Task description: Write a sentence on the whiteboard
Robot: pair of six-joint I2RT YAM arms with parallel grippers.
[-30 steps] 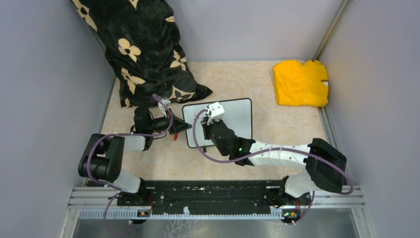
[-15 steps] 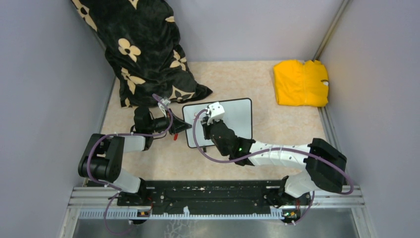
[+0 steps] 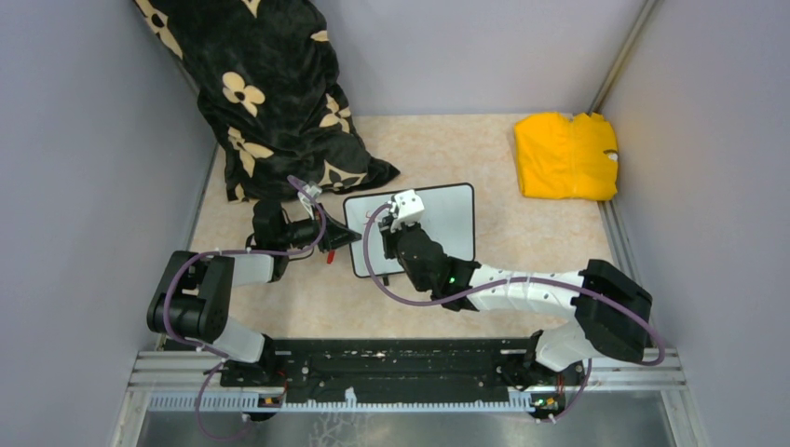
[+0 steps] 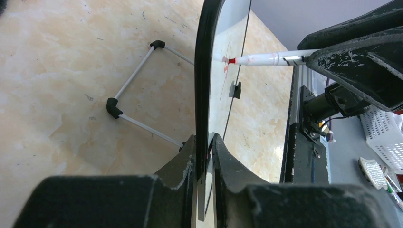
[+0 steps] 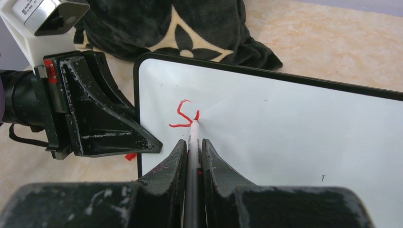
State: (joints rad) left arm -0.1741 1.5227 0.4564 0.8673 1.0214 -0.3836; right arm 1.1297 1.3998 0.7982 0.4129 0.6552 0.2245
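Observation:
The whiteboard [image 3: 449, 220] stands tilted on the beige floor, its black frame [image 4: 203, 85] seen edge-on in the left wrist view. My left gripper [image 3: 347, 238] [image 4: 203, 140] is shut on the board's left edge. Over the board's left part, my right gripper [image 3: 399, 226] [image 5: 192, 142] is shut on a white marker [image 5: 193, 135] [image 4: 266, 59]. The marker's red tip touches the white surface [image 5: 294, 128]. Of the sentence only a first scrawly red stroke [image 5: 182, 115] shows, near the upper left corner; the remaining surface is blank.
A black blanket with cream flowers [image 3: 270, 93] lies just behind the left gripper. A folded yellow cloth [image 3: 565, 154] sits at the back right. The board's white wire stand [image 4: 138, 102] rests behind it. A small red piece [image 5: 129, 156] lies by the left gripper. Grey walls enclose three sides.
My right gripper has edged very slightly to the right along the board with the marker. The left gripper and the board have not moved.

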